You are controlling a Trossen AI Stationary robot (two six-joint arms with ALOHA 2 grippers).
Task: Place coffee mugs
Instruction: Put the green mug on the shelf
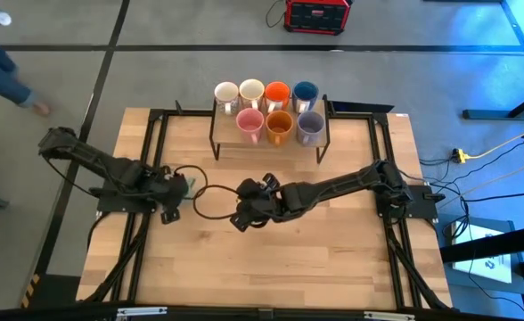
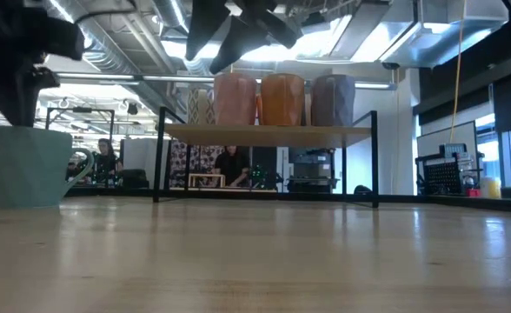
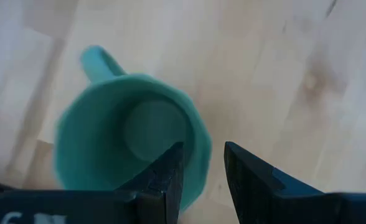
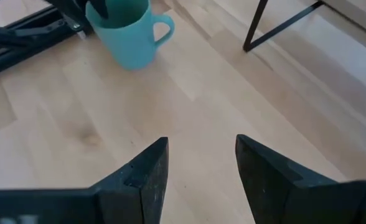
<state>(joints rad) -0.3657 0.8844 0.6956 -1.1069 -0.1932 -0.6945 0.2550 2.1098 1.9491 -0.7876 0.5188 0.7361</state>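
Two dark fingers (image 3: 170,177) of our left gripper (image 3: 203,180) straddle the wall of the pale green mug (image 3: 130,146): one finger inside the cup, the other outside, not yet closed on the rim at the side away from the handle. From above, that mug (image 1: 183,185) sits on the table (image 1: 271,267) at about nine o'clock from the table's middle, just beside the left arm's base frame. At table height the mug (image 2: 28,167) stands upright on the wood with its base down (whether it bears its full weight we cannot tell).

Our right gripper (image 4: 201,168) hangs with its fingers (image 4: 147,171) spread apart and nothing between them, over bare wood near the table's middle (image 1: 249,210), a short way from the green mug (image 4: 128,31).

At twelve o'clock stands a small shelf (image 1: 320,135) with seven mugs on it: two white mugs (image 1: 226,93), a bright orange mug (image 1: 277,92) and a blue mug (image 1: 306,91) in the far row, then a pink mug (image 1: 249,122), an amber mug (image 1: 280,123) and a lavender-grey mug (image 1: 310,123) in front.
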